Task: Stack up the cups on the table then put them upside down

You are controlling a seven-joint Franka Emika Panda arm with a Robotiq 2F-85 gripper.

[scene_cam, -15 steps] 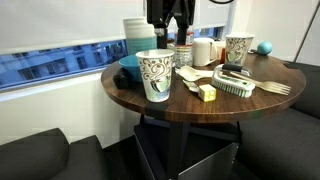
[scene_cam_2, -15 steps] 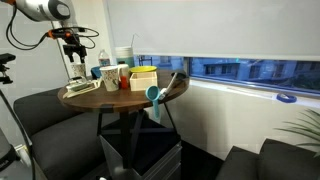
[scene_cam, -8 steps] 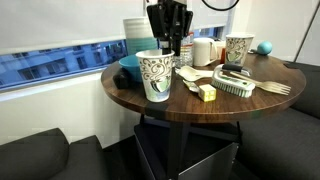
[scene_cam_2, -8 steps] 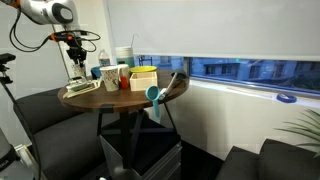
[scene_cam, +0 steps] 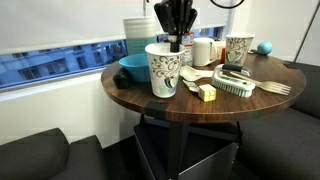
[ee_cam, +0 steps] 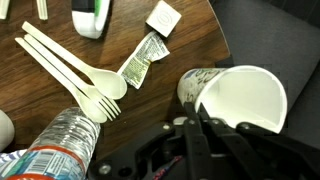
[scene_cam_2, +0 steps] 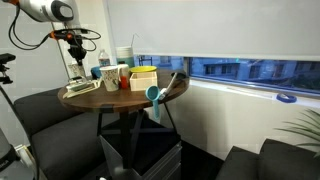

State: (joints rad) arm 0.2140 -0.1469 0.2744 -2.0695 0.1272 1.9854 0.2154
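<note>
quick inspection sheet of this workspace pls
surface: round brown table, crowded
job's things: near cup upright on the front side; far cup upright at the back; not stacked
clutter: blue bowl, brush, wooden cutlery, water bottle, packet
claw: at near cup's rim, seemingly gripping it
cables: dark cable loops below the arm
surroundings: dark seats, window with blind

The hand (ee_cam: 203, 126) pinches the cup (ee_cam: 246, 100) by its rim.
</note>
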